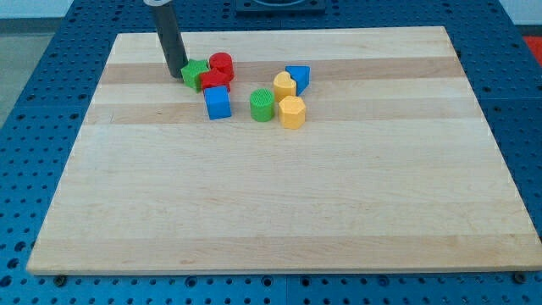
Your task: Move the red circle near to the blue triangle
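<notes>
Camera view: one high, slanted look over the whole worktop.
Red circle: a glossy red plastic cylinder [222,64], upright near the view's top, left of centre.
Red block: a second red plastic block [215,82], shape unclear, touching the red circle on its lower side.
Green block: a ridged green plastic block [195,74], pressed against the red block's left side.
Blue cube: a smooth blue plastic cube [218,102], just below the red block.
Blue triangle: a blue plastic wedge [299,77], well to the view's right of the red circle, touching a yellow rounded block [284,85].
Green cylinder: a ridged green plastic cylinder [262,106], just left of a yellow hexagonal block [291,111].
Worktop: a pale wooden board [279,203] with lengthwise grain bands, matte.
Surroundings: a blue perforated base [25,76] shows around the board.
Hand: the arm carries none, only a straight dark rod, so nothing is held.
My tip: my tip [176,75] stands upright on the board, just left of the green block; whether it touches is unclear.
</notes>
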